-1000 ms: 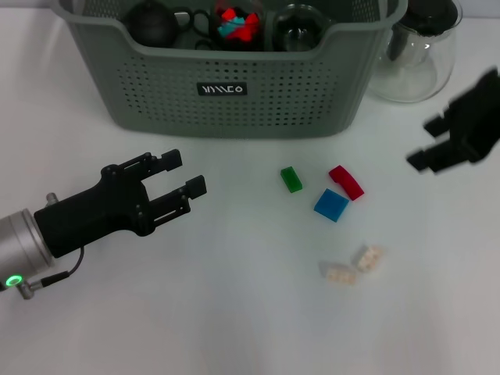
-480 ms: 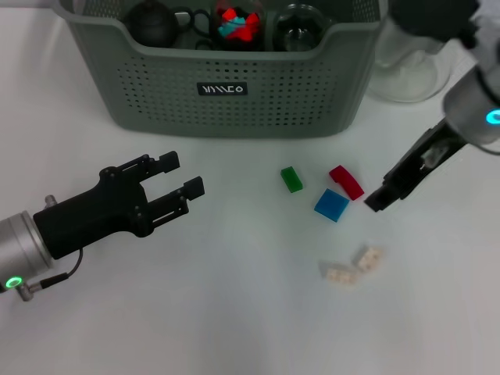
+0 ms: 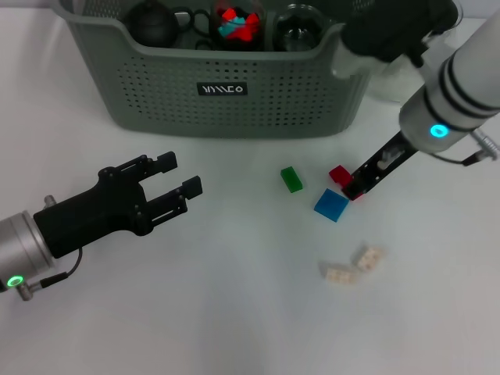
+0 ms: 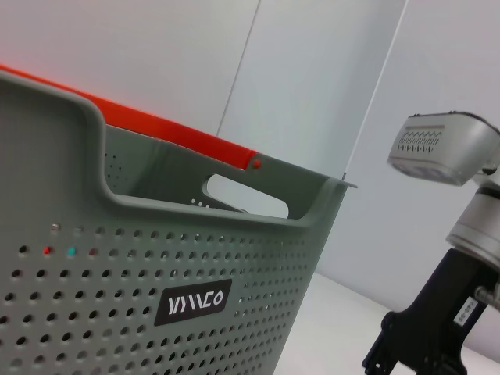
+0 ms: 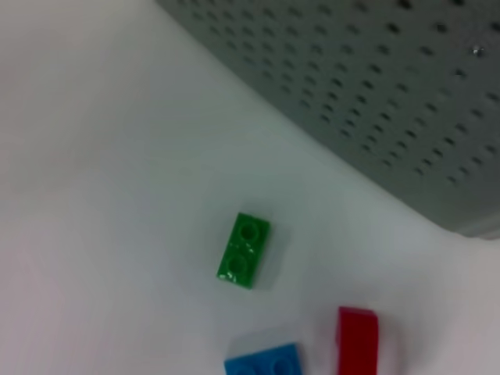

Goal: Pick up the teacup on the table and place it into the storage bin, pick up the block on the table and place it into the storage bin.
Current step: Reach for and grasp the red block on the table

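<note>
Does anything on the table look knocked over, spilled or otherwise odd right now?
Nothing stands out. The storage bin sits upright with a dark teapot inside. The green block, blue block, red block and two pale blocks lie loose on the table, nothing spilled. The right gripper is at the red block; the left gripper hangs open.

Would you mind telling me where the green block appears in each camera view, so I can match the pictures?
Head view: green block on the table, in front of the storage bin, left of the red block.
Left wrist view: not in it.
Right wrist view: green block near the centre.
Shared landmark: the storage bin's perforated wall.
</note>
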You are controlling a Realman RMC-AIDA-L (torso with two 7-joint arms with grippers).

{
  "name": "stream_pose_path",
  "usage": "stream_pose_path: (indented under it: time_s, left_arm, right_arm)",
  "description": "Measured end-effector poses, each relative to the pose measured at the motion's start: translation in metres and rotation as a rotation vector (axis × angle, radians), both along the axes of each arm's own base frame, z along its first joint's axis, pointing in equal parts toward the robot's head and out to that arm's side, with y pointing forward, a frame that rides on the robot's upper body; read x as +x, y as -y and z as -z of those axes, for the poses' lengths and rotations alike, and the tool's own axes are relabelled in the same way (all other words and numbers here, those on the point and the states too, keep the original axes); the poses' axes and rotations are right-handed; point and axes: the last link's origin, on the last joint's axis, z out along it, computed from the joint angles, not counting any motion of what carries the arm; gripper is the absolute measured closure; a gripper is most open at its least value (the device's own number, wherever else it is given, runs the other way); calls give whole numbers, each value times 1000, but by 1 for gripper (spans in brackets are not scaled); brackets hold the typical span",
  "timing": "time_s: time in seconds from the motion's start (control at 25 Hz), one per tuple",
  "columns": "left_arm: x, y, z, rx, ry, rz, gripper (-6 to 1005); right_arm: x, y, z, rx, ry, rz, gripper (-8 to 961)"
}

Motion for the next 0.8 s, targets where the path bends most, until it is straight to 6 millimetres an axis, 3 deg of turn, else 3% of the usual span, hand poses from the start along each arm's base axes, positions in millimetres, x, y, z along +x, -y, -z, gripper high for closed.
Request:
stream_pose_path:
  time_s: [0.16,0.56,0.76,0.8]
  left_arm:
    - [0,0,0,0,0,0,340]
    - [1,-1,0,-2,1,4,340]
    - [1,-1,0,-2,2,4,340]
    - [1,-1,0,-2,2,4,339]
  right_arm:
    - [3,-1,8,24,-3,6,412]
    - [5,-2,7,44,-4,18,421]
    - [6,-3,7,49,-3,23,595]
    - [7,-3,7,49,-3,24,594]
